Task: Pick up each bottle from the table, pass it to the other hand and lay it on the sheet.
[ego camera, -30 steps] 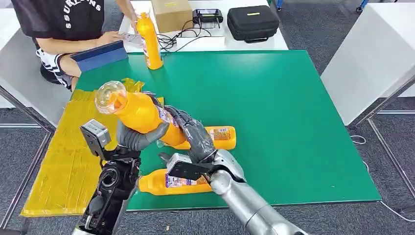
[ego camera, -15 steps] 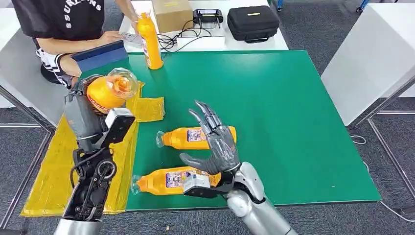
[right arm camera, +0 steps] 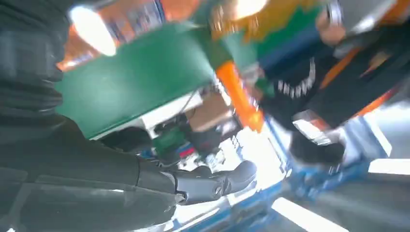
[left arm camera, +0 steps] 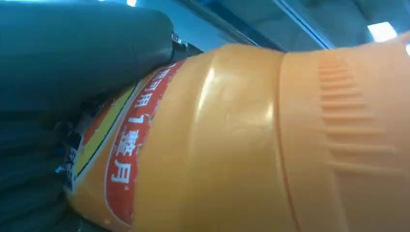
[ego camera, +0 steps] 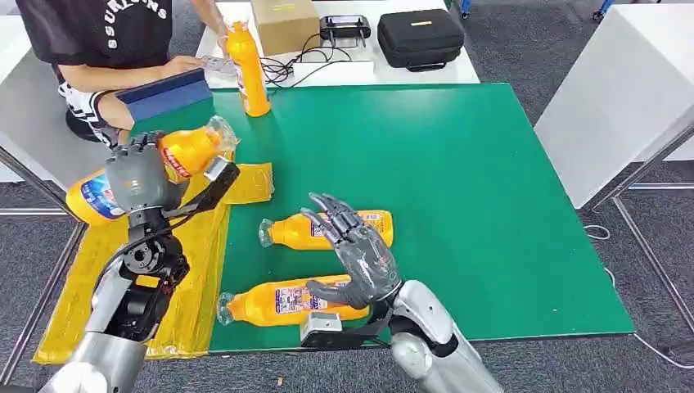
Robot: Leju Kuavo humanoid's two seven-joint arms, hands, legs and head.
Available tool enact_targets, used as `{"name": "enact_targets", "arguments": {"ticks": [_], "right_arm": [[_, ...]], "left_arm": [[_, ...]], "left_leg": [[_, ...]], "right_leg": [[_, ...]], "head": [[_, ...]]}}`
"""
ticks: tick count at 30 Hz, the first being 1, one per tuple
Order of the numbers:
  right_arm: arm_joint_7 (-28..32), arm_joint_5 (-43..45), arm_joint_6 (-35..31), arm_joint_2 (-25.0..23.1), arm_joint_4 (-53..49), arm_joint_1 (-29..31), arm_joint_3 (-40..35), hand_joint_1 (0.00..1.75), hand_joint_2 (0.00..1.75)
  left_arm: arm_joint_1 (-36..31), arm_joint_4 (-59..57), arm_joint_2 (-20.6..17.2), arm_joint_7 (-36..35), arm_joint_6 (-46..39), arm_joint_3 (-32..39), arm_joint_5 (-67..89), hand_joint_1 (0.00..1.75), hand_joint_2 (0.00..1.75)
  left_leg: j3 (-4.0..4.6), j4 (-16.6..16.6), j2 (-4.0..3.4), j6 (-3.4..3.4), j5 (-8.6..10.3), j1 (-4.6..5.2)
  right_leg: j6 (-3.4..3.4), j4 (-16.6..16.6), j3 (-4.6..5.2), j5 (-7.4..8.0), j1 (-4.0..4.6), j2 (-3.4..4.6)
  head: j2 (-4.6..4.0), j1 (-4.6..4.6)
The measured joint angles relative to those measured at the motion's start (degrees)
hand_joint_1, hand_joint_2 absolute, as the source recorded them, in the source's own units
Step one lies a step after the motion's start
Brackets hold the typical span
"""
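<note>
Midway, left hand (ego camera: 135,176) gripped an orange bottle (ego camera: 176,154) above the yellow sheet (ego camera: 106,286), not yet laid; right hand (ego camera: 360,254) spread, holding nothing; three bottles remained on the green bench (ego camera: 491,205).

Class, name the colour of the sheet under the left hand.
Yellow sheet, clearest in the head view, beneath the left hand.

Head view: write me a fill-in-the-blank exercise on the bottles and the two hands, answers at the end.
1. The left hand grips an orange bottle above the ____ sheet.
2. The right hand holds ____.
3. ____ bottles lie flat on the green mat.
4. By the mat's far edge, another bottle stands ____.

Missing words: yellow; nothing; two; upright
</note>
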State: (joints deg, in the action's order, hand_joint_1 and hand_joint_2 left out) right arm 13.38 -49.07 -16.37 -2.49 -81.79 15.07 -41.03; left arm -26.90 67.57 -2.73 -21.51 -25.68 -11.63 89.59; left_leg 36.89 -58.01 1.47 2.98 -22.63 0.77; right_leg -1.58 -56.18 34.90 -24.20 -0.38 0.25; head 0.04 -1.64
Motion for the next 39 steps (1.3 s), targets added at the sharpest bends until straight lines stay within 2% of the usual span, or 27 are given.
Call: {"name": "enact_targets", "arguments": {"ticks": [1, 3, 8, 9, 10, 11, 16, 21, 26, 29, 30, 39], "right_arm": [[-0.43, -0.45, 1.39, 0.09, 0.22, 0.10, -0.89, 0.00, 1.75], [-1.07, -1.05, 3.68, 0.13, 1.20, 0.40, -2.85, 0.00, 1.75], [-3.08, -2.47, 7.49, -0.07, 5.04, 1.09, -8.19, 0.00, 1.75], [-3.30, -2.49, 7.78, -0.09, 5.50, 1.22, -8.93, 0.00, 1.75], [-3.65, -2.51, 7.93, -0.11, 6.01, 1.39, -9.55, 0.00, 1.75], [-4.05, -2.60, 8.22, -0.09, 6.45, 1.63, -9.94, 0.00, 1.75], [-5.84, -4.55, 9.61, 0.37, 7.69, 1.90, -11.41, 0.00, 1.75], [-6.49, -5.27, 10.10, 0.61, 8.37, 2.02, -12.04, 0.00, 1.75], [-12.11, -9.03, 12.59, 0.98, 8.98, 2.19, -12.24, 0.00, 1.75], [-13.42, -9.83, 13.09, 1.77, 9.29, 2.18, -12.22, 0.00, 1.75], [-13.48, -9.88, 13.11, 1.86, 9.33, 2.18, -12.22, 0.00, 1.75], [-17.12, -13.75, 13.13, 4.52, 10.69, 0.79, -10.73, 0.00, 1.75]], "left_arm": [[-0.99, -2.51, -0.37, -0.15, 0.63, -1.30, 0.13, 1.64, 1.75], [-2.77, -7.43, -0.96, 0.15, 1.26, -3.10, 0.26, 1.75, 1.75], [-4.90, -15.83, -0.89, 2.53, 3.03, -3.65, 0.39, 1.75, 1.75], [-4.90, -16.85, -0.87, 2.78, 3.85, -3.65, 0.39, 1.17, 1.75], [-4.90, -17.99, -0.85, 3.01, 4.65, -3.62, 0.39, 0.07, 1.75], [-4.89, -19.14, -0.83, 3.30, 5.05, -3.49, 0.39, 0.00, 1.75], [-4.76, -25.48, -0.26, 7.15, 6.62, -0.67, 0.39, 0.00, 1.75], [-4.57, -29.04, 0.50, 8.15, 6.77, 1.68, 0.39, 0.00, 1.75], [-5.06, -31.34, 1.53, 10.34, 7.67, 4.60, 0.37, 0.00, 1.75], [-5.05, -32.08, 2.08, 10.97, 7.06, 6.06, 0.30, 0.00, 1.75], [-5.05, -32.16, 2.10, 10.99, 7.03, 6.17, 0.28, 0.00, 0.00], [-4.39, -32.97, 3.19, 14.07, 6.53, 10.21, -1.27, 0.00, 0.00]], "left_leg": [[0.01, 0.00, 0.07, -0.04, 0.03, -0.03], [0.03, 0.00, 0.07, -0.04, 0.03, -0.05], [0.04, 0.00, -0.01, -0.04, 0.01, -0.01], [0.04, 0.00, 0.00, -0.04, 0.01, -0.01], [0.05, 0.00, 0.03, -0.04, 0.01, -0.01], [0.05, 0.00, 0.05, -0.04, 0.01, -0.02], [0.05, 0.00, 0.02, -0.04, 0.01, -0.02], [0.05, 0.00, 0.03, -0.04, 0.02, -0.02], [0.03, 0.00, 0.04, -0.04, 0.01, -0.01], [0.02, 0.00, 0.05, -0.04, 0.01, -0.01], [0.02, 0.00, 0.05, -0.04, 0.01, -0.01], [-0.03, 0.00, 0.10, -0.04, 0.01, 0.00]], "right_leg": [[0.02, -0.01, 0.00, -0.02, 0.01, -0.02], [0.02, -0.03, -0.03, -0.02, 0.02, -0.02], [0.02, -0.01, 0.01, -0.02, 0.01, 0.05], [0.02, 0.00, 0.01, -0.02, 0.02, 0.05], [0.02, 0.00, 0.01, -0.02, 0.02, 0.04], [0.02, 0.00, 0.00, -0.02, 0.02, 0.04], [0.02, 0.00, 0.01, -0.02, 0.02, 0.05], [0.02, 0.00, 0.00, -0.02, 0.02, 0.04], [0.02, 0.00, -0.02, -0.02, 0.01, 0.04], [0.02, 0.01, -0.03, -0.02, 0.01, 0.04], [0.02, 0.01, -0.04, -0.02, 0.01, 0.04], [0.02, 0.02, -0.10, -0.02, 0.01, -0.02]], "head": [[-0.02, 0.04], [0.00, 0.04], [0.00, 0.02], [0.00, 0.04], [0.00, 0.02], [-0.02, 0.04], [0.00, 0.02], [0.00, 0.04], [-0.02, 0.02], [0.00, 0.04], [0.00, 0.04], [-0.02, 0.02]]}}
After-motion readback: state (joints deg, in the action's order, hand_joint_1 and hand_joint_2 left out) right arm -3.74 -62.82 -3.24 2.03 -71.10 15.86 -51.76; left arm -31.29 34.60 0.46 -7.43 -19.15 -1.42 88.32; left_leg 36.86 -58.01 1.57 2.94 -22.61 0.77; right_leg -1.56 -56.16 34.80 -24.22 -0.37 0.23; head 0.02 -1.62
